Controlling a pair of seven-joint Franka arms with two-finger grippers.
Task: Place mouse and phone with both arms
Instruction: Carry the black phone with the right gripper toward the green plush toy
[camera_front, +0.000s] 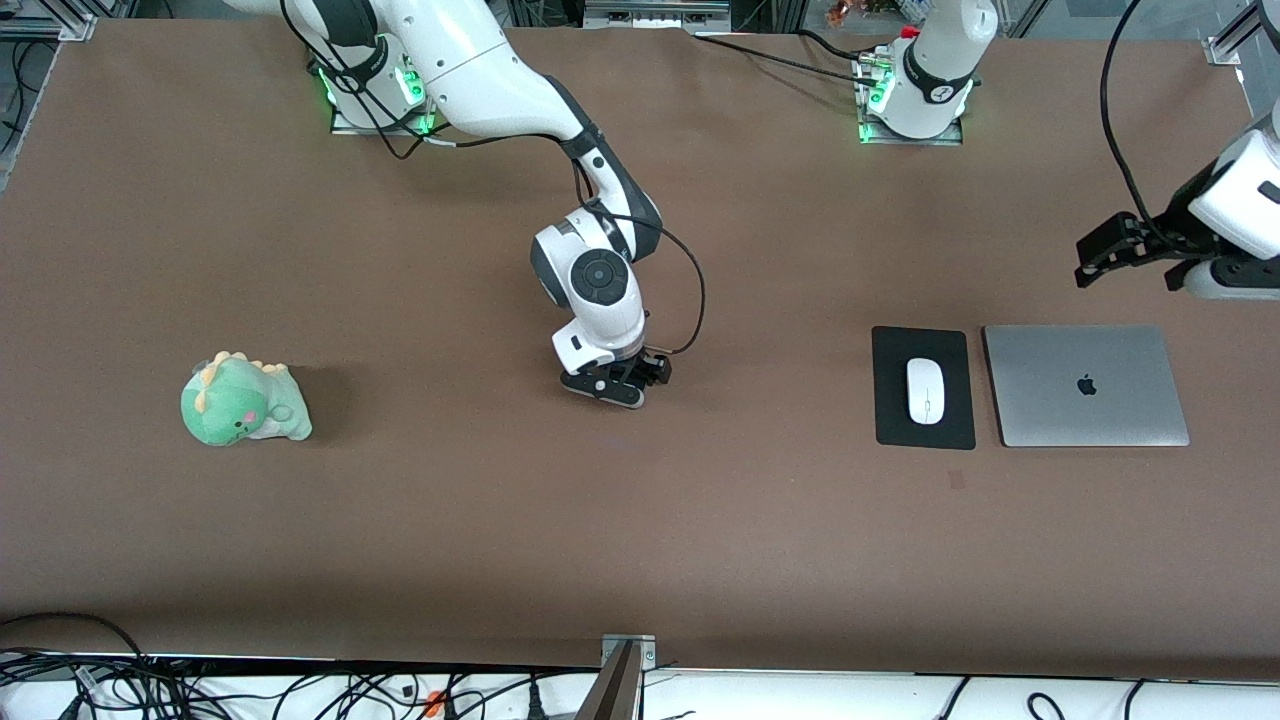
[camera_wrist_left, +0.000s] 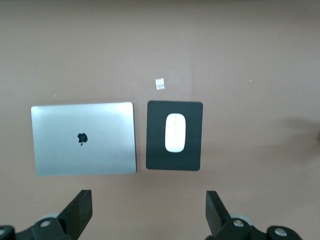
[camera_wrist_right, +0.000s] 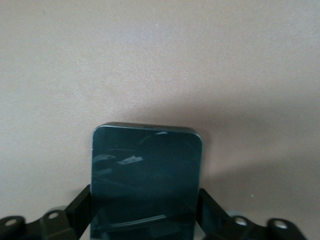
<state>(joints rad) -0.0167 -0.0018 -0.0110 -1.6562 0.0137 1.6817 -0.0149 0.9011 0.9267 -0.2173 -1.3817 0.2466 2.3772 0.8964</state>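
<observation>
The white mouse (camera_front: 925, 390) lies on a black mouse pad (camera_front: 890, 420) beside the silver laptop (camera_front: 1085, 385); it also shows in the left wrist view (camera_wrist_left: 175, 132). My left gripper (camera_front: 1100, 255) hangs open and empty over the table, at the left arm's end by the laptop; its open jaws show in its wrist view (camera_wrist_left: 148, 202). My right gripper (camera_front: 615, 388) is low at the middle of the table. In the right wrist view it (camera_wrist_right: 145, 202) is closing on the black phone (camera_wrist_right: 147, 160), one finger at each long side. The phone is hidden in the front view.
A green plush dinosaur (camera_front: 243, 400) sits toward the right arm's end of the table. A small pale tape mark (camera_wrist_left: 160, 83) lies on the table a little nearer the front camera than the mouse pad. Cables run along the table's near edge.
</observation>
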